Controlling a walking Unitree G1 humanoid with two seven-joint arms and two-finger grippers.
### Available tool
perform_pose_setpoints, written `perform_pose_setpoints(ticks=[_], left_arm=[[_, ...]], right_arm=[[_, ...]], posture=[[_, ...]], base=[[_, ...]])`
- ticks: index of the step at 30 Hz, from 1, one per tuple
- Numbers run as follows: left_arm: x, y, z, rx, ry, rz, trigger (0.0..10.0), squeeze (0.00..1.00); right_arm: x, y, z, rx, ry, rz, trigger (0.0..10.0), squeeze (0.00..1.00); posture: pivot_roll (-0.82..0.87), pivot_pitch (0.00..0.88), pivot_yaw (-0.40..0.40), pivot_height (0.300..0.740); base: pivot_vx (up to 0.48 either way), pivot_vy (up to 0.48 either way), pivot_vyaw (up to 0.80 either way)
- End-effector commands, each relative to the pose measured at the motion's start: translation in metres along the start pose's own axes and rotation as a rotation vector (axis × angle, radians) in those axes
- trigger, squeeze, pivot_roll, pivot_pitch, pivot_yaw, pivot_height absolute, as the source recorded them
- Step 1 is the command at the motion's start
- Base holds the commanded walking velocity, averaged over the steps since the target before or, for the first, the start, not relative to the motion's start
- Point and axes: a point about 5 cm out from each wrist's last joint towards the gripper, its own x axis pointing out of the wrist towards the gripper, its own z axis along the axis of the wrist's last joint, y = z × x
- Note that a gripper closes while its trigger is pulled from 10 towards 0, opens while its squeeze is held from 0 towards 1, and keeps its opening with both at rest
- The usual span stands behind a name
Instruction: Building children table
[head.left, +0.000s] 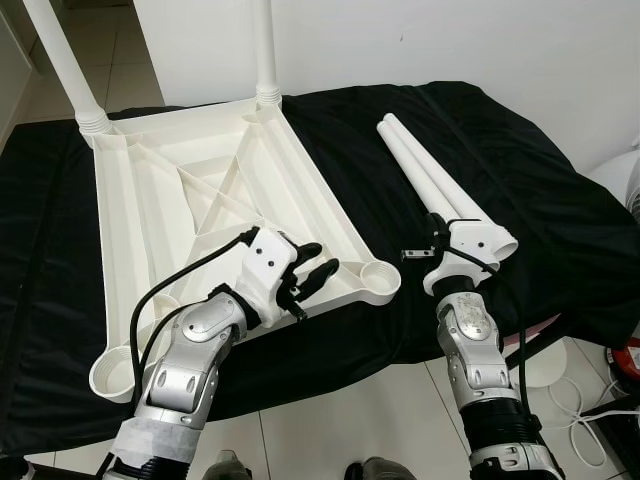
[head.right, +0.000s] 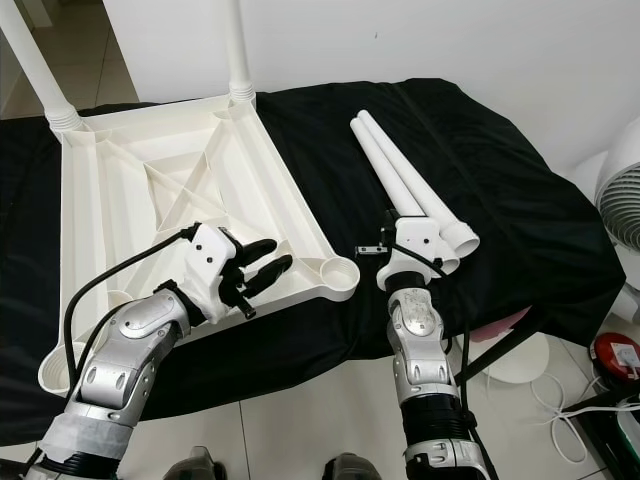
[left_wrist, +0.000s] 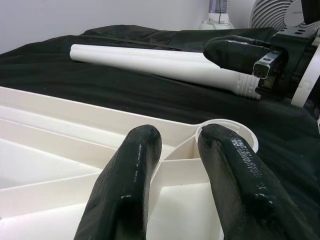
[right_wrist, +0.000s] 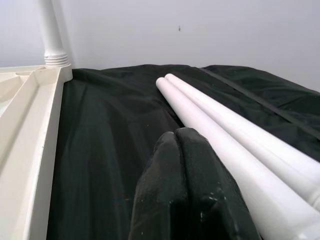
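Observation:
The white table top (head.left: 160, 210) lies upside down on a black cloth (head.left: 520, 190). Two white legs (head.left: 62, 60) (head.left: 265, 50) stand in its far corner sockets. Its near right corner socket (head.left: 378, 280) is empty. My left gripper (head.left: 318, 262) hovers open just above the table top's near edge, a little left of that socket (left_wrist: 227, 131); nothing is between its fingers (left_wrist: 135, 170). Two loose white legs (head.left: 425, 170) lie side by side on the cloth to the right. My right gripper (right_wrist: 177, 137) is shut and empty, hovering just left of their near ends.
A white wall (head.left: 450, 40) stands behind the cloth-covered surface. On the tile floor at the right are a white fan (head.right: 625, 190), a red object (head.right: 615, 355) and loose cables (head.right: 590, 400). The cloth's front edge hangs down near my arms.

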Motion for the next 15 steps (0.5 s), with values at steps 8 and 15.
perform_pose_setpoints(ticks=[8, 15], left_arm=[[-0.0024, 0.0064, 0.0059, -0.021, -0.006, 0.124, 10.0, 0.0], [-0.0087, 0.006, 0.0048, -0.102, -0.004, 0.223, 10.0, 0.0]], right_arm=[[-0.0007, 0.0024, 0.0016, 0.005, -0.011, -0.015, 10.0, 0.0], [-0.0043, 0.0068, 0.0012, 0.018, -0.012, -0.023, 10.0, 0.0]], posture=[[0.02, 0.055, 0.048, 0.74], [0.01, 0.062, 0.05, 0.74]], base=[[0.0, 0.0, 0.0], [0.0, 0.0, 0.0]])
